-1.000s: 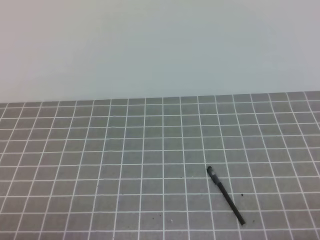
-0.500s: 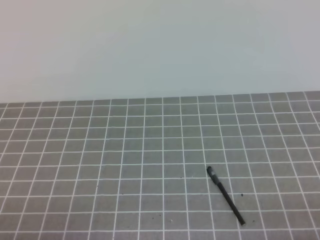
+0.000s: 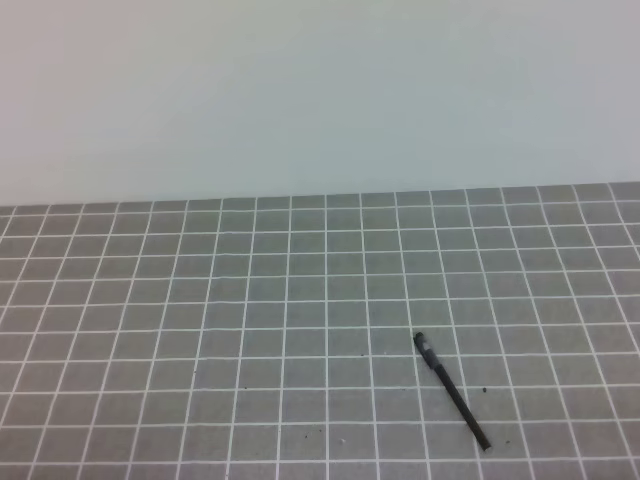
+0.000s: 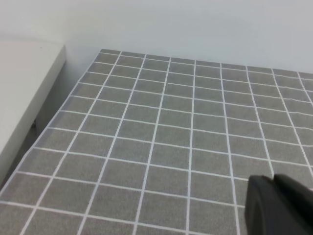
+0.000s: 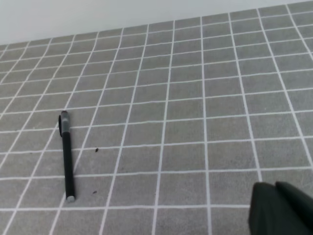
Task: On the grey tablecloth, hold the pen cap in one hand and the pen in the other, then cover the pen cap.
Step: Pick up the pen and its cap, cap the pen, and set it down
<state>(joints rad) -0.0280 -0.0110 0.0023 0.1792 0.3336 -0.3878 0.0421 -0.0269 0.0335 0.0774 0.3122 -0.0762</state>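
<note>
Nothing has moved since 1 second ago. High view: the pen (image 3: 452, 391) lies lower right on the grey tablecloth (image 3: 250, 330), seemingly capped already. Left wrist: left gripper (image 4: 279, 205) closed, empty. Right wrist: right gripper (image 5: 281, 210) closed, empty; open before descending across the barrel.

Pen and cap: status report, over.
Both grippers shut, holding nothing, left, right. Pen lies on grey tablecloth, looks capped. Nothing in the way.
</note>
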